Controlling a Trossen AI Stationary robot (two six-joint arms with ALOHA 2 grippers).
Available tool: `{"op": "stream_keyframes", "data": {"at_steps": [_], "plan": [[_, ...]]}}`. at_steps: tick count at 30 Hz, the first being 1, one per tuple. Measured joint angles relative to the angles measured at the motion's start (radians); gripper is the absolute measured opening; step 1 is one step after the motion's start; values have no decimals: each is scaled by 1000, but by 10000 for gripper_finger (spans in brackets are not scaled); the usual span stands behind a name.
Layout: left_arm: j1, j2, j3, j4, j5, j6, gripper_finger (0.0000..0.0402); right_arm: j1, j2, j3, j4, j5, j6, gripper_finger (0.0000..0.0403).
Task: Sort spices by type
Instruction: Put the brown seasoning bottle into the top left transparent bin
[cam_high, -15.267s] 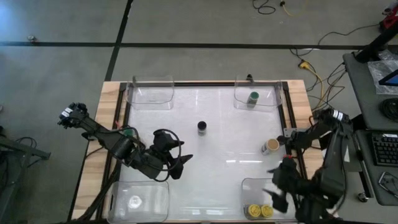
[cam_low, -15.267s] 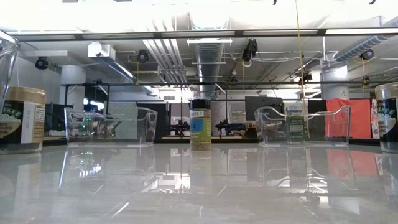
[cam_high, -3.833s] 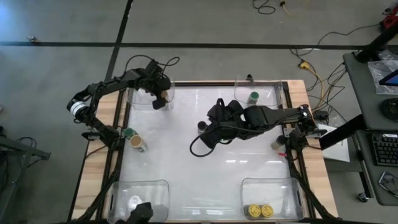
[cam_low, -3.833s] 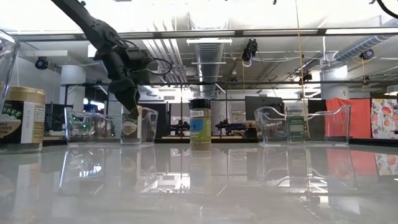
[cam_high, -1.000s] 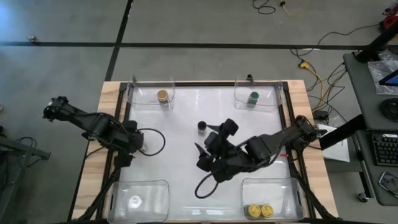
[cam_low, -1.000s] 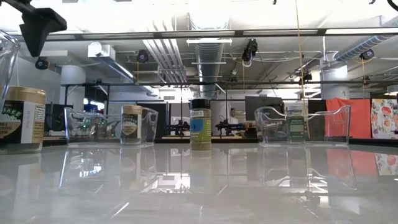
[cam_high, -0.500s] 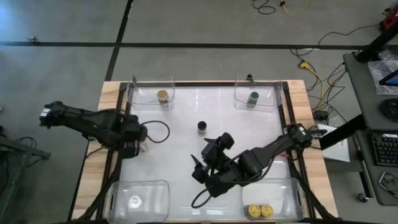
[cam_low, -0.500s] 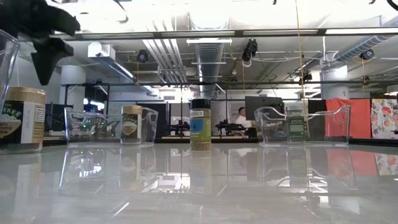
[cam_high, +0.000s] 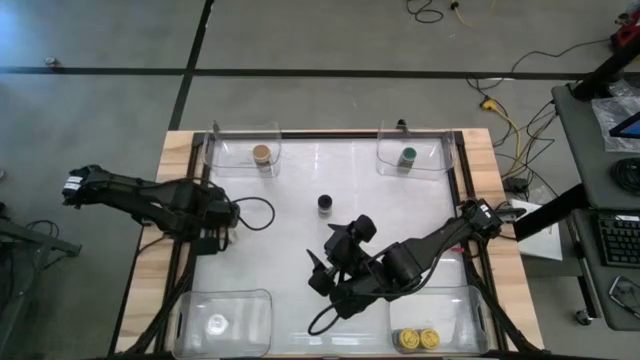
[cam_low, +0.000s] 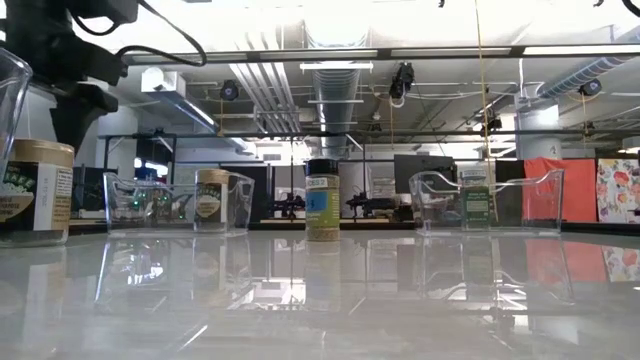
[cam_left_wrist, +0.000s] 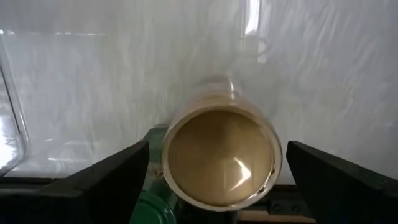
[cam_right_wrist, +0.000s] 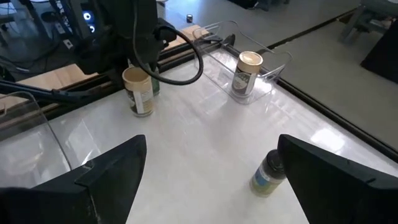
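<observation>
Directly over a tan-lidded jar (cam_left_wrist: 219, 155) at the table's left edge, the left gripper (cam_high: 222, 228) hangs with fingers spread wide on either side of the lid, gripping nothing. Just beside that jar stands a green-lidded jar (cam_left_wrist: 151, 199). Nearer the middle, the right gripper (cam_high: 325, 272) hovers wide open and empty, with a black-lidded jar (cam_high: 325, 203) beyond it. Another tan jar (cam_high: 262, 154) sits in the far-left tub (cam_high: 245, 132), a green jar (cam_high: 407, 156) in the far-right tub (cam_high: 440, 150), two yellow jars (cam_high: 417, 340) in the near-right tub (cam_high: 400, 300).

two black jointed arms — looped black cables trailing
</observation>
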Motion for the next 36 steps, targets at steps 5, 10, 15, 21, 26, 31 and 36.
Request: {"op": "stream_keyframes", "data": {"at_steps": [5,10,15,21,26,31,36], "plan": [[0,17,-6,6,0,-4,362,-2,0,0,0,0,-5,354],[0,65,-22,31,23,-17,348,-2,0,0,0,0,-8,354],[-1,99,-26,44,23,-28,319,-2,-1,0,-1,-1,-9,354],[-1,91,-12,51,24,-40,262,-2,-2,0,-7,-32,-12,354],[-1,69,70,40,24,-53,258,-2,-5,0,-8,-51,-50,354],[-1,67,271,18,-39,-83,258,-24,-20,0,-9,-51,-125,354],[22,68,482,-19,-138,-82,258,-66,-55,1,-7,-50,-216,354]]}}
